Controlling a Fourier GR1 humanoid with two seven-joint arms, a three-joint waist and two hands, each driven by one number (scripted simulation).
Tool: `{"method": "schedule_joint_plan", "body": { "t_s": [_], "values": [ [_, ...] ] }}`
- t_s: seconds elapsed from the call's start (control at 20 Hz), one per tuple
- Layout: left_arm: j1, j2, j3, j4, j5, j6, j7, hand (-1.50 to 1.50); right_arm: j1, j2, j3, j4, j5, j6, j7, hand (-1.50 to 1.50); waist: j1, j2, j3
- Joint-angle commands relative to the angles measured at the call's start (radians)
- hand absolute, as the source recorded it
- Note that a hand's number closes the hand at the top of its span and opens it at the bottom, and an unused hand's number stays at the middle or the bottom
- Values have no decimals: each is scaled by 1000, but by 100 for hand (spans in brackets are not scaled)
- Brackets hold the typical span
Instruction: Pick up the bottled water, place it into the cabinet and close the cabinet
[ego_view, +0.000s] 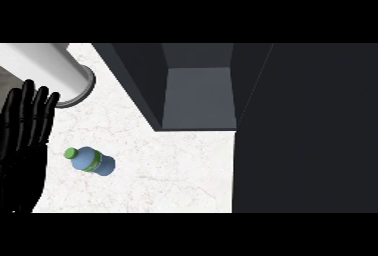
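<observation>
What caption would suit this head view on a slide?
Bottled water stands on the marble counter before the open cabinet, left hand resting open nearby.

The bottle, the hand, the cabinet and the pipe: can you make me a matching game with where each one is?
Things:
1. bottle
2. left hand
3. cabinet
4. pipe

Places or states:
A. open, dark inside, at the top middle
B. standing on the white counter, green cap on top
C. grey-white tube in the top left corner
D. black, fingers straight, along the left edge

Pairs: 1-B, 2-D, 3-A, 4-C
</observation>
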Motion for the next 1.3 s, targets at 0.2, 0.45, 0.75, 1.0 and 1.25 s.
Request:
{"method": "schedule_joint_plan", "body": {
  "t_s": [0.2,0.45,0.75,1.0,1.25],
  "values": [
    [20,119,264,77,235,-129,-73,-150,126,59,4,-112,-20,-31,2,-150,-6,2,-41],
    [22,71,278,104,394,-93,119,-150,268,26,154,-219,-182,135,114,-150,-14,-1,-41],
    [181,113,357,-114,486,-117,253,-150,417,39,227,-363,-147,146,114,-150,-1,-1,-40],
    [176,133,358,-51,389,-119,255,-150,584,22,278,-462,-125,177,80,-150,-12,0,-40],
    [198,128,384,83,397,-174,210,-150,620,14,308,-545,-108,157,107,-150,-15,1,-41]
  ]
}}
